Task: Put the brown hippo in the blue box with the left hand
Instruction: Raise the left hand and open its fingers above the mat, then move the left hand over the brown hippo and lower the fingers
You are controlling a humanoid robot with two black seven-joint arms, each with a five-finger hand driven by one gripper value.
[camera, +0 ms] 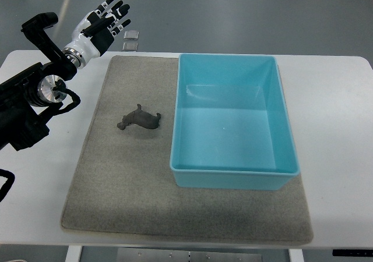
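Nothing of the task is done yet, judging by how things lie. Largest first: white rectangular table (341,128) carries a grey felt-like rectangular mat (116,204) that covers most of the middle. On the mat's right half sits the light-blue rectangular plastic box (285,110), open top, nothing inside it that I can see. Black robot left arm (29,105) comes in from the left edge, over the table's left side, cables looped near the wrist. Its white-and-black fingered left hand (102,22) is up at the far left corner, past the mat's far edge, fingers spread and relaxed, grasping nothing. Right arm does not show.

Small brown plastic hippo figure (140,120) lies on the mat, just left of the box's left wall, not touching it, head end pointing toward the left. It is well apart from the left hand.

Two small square grey tiles (132,39) lie on the floor beyond the table's far edge, near the fingertips in the picture.

Left to do, as I judge it: all steps. Reach to the hippo, close on it, lift, carry right over the box wall, let go inside.
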